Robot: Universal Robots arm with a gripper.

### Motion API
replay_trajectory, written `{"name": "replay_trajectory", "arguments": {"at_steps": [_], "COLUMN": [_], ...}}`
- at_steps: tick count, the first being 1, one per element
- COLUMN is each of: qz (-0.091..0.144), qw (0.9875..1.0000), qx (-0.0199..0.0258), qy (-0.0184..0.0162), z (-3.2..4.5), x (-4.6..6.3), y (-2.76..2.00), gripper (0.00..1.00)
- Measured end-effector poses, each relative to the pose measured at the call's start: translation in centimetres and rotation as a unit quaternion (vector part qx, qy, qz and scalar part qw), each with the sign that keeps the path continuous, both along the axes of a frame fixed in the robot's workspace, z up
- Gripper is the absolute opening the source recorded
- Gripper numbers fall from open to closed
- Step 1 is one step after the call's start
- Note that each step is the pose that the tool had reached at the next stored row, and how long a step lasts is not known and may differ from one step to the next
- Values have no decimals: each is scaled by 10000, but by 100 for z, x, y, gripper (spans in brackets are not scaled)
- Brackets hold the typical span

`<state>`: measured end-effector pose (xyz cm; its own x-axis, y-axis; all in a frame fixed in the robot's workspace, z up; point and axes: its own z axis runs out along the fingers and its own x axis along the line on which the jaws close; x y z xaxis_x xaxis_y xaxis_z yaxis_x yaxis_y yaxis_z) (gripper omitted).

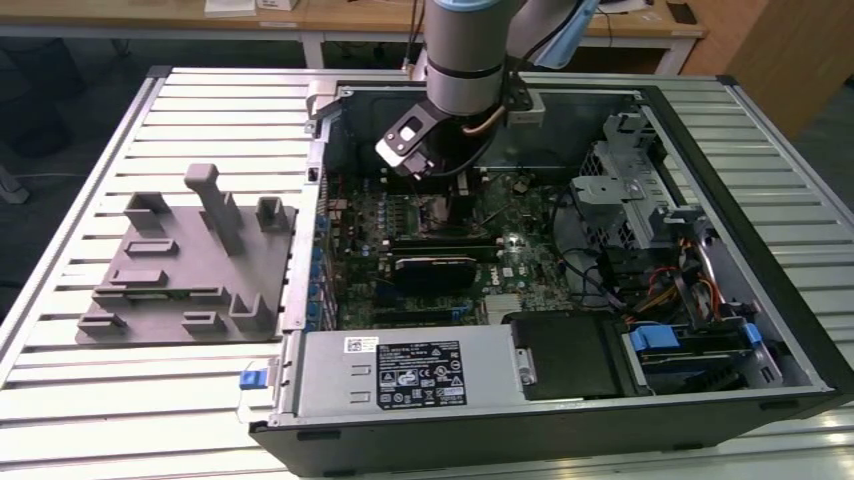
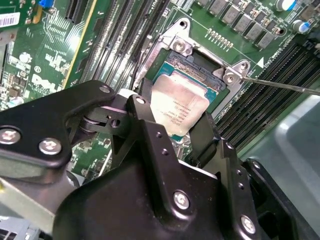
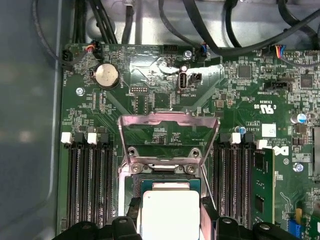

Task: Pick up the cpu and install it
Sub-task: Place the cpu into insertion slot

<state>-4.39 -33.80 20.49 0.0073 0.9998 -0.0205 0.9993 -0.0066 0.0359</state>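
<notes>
The socket [image 3: 165, 175] lies open from above, where the gripper [image 2: 174, 114] clasps the cpu [image 2: 181, 102]. Its metal flap [image 3: 169, 120] stands raised at one edge, and a thin lever [image 2: 280, 85] juts out alongside. Low memory slots [image 3: 87, 190] flank it. The case wall [image 1: 318, 140] hems in the board.

Between matt black metal fingers [image 2: 147, 125], the cpu [image 2: 177, 107] shows a smooth satin-silver metal top (faintly printed); beyond it, a shiny steel socket frame [image 3: 150, 120].
</notes>
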Motion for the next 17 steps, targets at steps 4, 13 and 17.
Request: {"name": "replay_trajectory", "arguments": {"at_steps": [4, 13, 17], "qz": [-44, -83, -90], "qw": [10000, 10000, 10000], "qx": [0, -1, 2], "qy": [0, 0, -1], "z": [-23, -62, -75], "x": [-14, -21, -20], "y": [7, 21, 22], "gripper": [54, 54, 54]}}
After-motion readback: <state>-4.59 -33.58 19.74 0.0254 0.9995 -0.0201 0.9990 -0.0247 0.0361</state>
